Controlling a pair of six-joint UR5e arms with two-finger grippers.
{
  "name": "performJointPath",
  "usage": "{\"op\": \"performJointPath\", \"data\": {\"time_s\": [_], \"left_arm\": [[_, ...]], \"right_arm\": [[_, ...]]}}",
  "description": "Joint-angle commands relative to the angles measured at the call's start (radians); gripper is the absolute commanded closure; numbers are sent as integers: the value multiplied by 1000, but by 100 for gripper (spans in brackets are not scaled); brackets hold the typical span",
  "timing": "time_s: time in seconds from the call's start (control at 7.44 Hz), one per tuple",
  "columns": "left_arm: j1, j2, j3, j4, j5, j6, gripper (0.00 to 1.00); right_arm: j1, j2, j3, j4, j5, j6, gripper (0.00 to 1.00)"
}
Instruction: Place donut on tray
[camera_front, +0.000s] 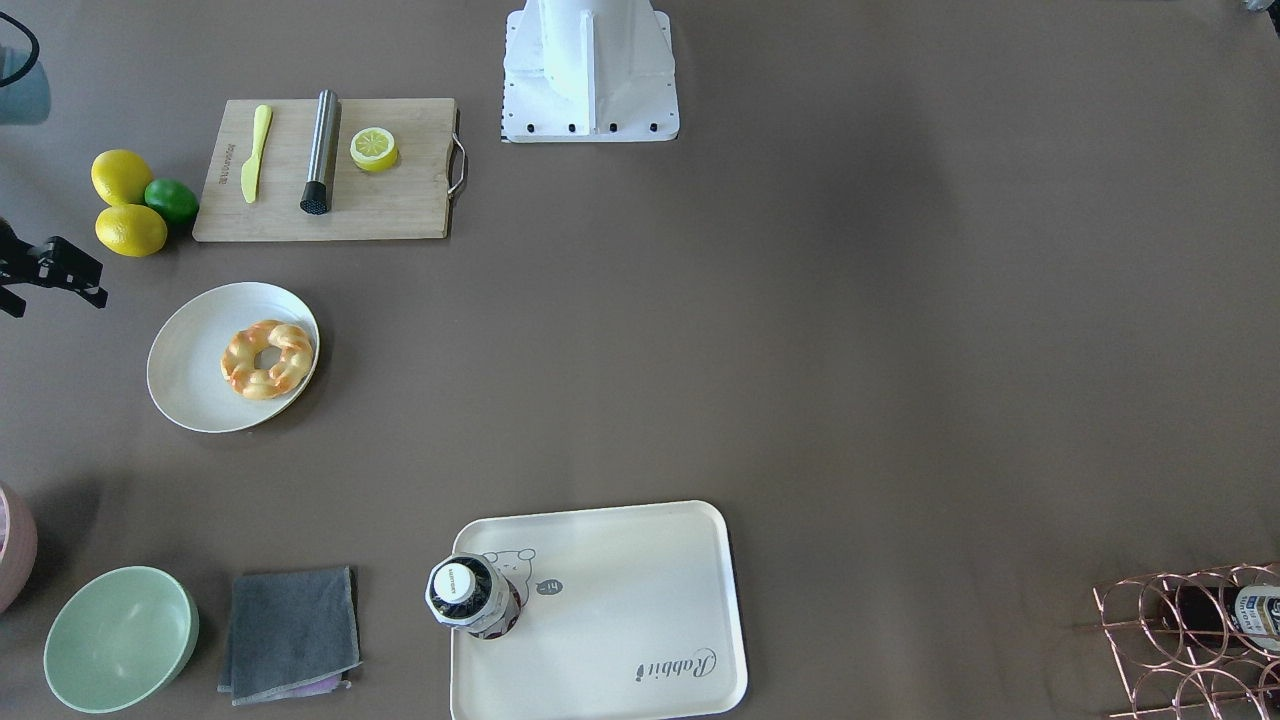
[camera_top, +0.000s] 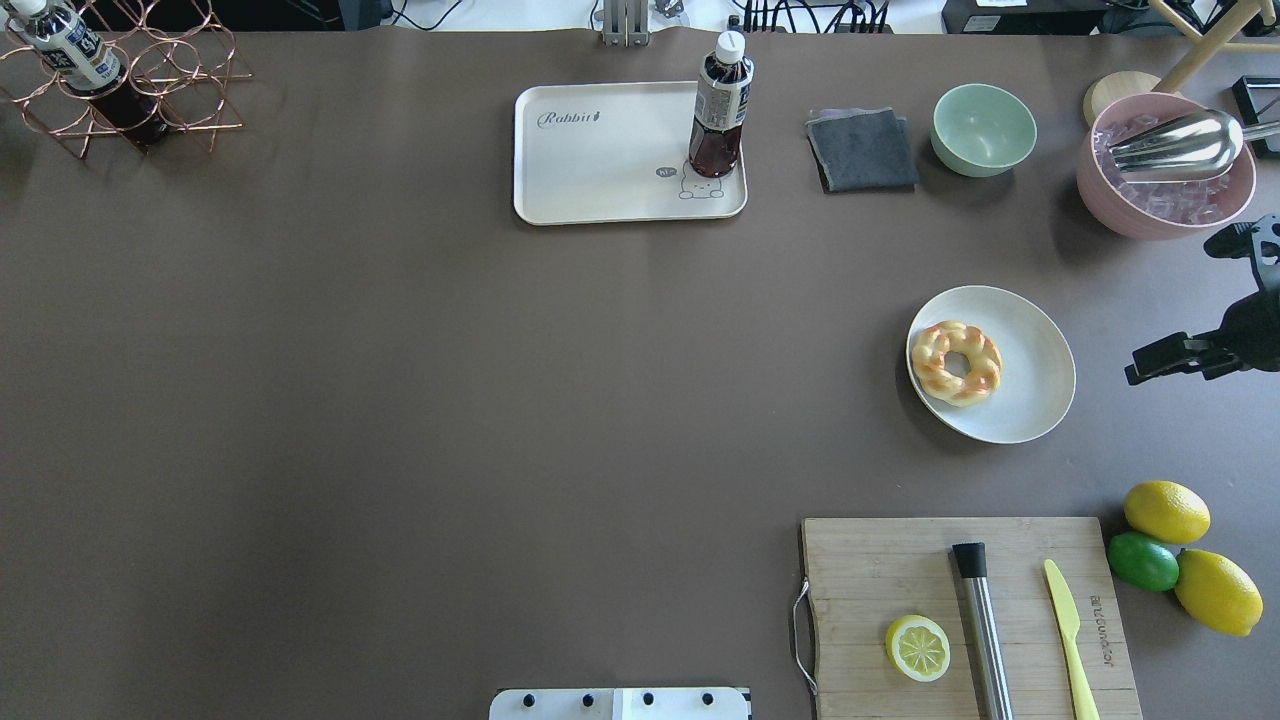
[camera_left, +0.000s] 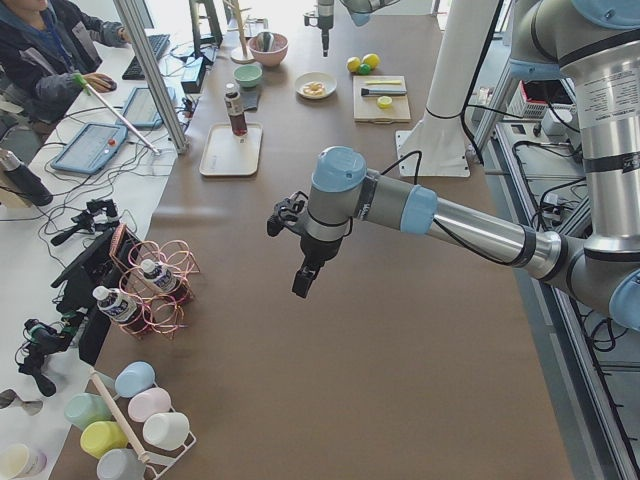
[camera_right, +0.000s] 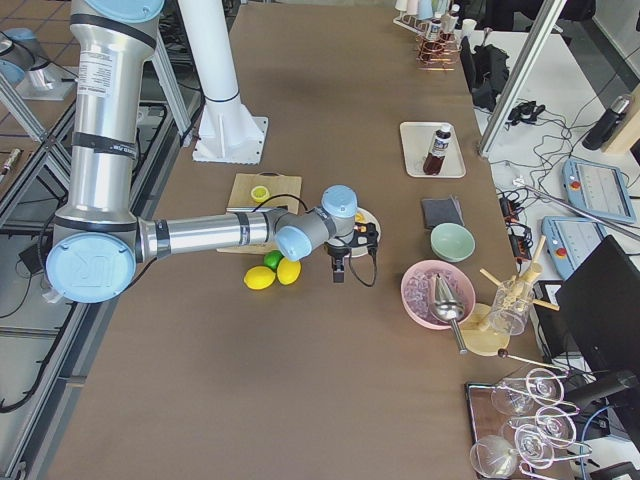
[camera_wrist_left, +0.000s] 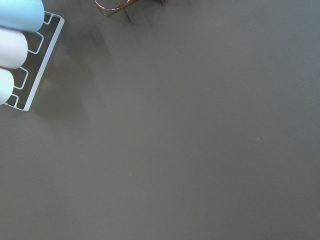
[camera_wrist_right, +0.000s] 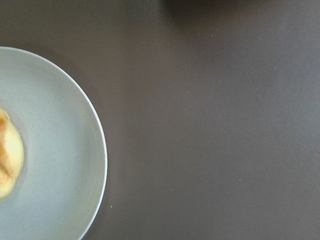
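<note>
Nothing of the task is done yet, as far as I can judge; the donut (camera_top: 955, 362) lies on the left part of a round white plate (camera_top: 1035, 385) at the right of the table, well apart from the tray (camera_top: 600, 170), which sits at the far edge near the middle; a dark bottle (camera_top: 718, 110) stands upright on the tray's right end, over the bear drawing, and the rest of the tray floor is bare. The right gripper (camera_top: 1150, 368) hovers just right of the plate, not touching the donut; I cannot tell whether its jaws are apart or together. The left gripper (camera_left: 303, 280) hangs over bare table far to the left; its jaws cannot be judged either. Left to do: reach, grasp, carry, release.
</note>
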Motion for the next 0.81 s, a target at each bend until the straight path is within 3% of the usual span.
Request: {"op": "performJointPath", "data": {"time_s": [0.0, 0.67], "left_arm": [[1, 0, -2, 0, -1, 0, 2], [1, 0, -3, -2, -1, 0, 2]], "right_arm": [[-53, 52, -47, 4, -17, 36, 5], [-89, 168, -166, 5, -17, 36, 5]]}}
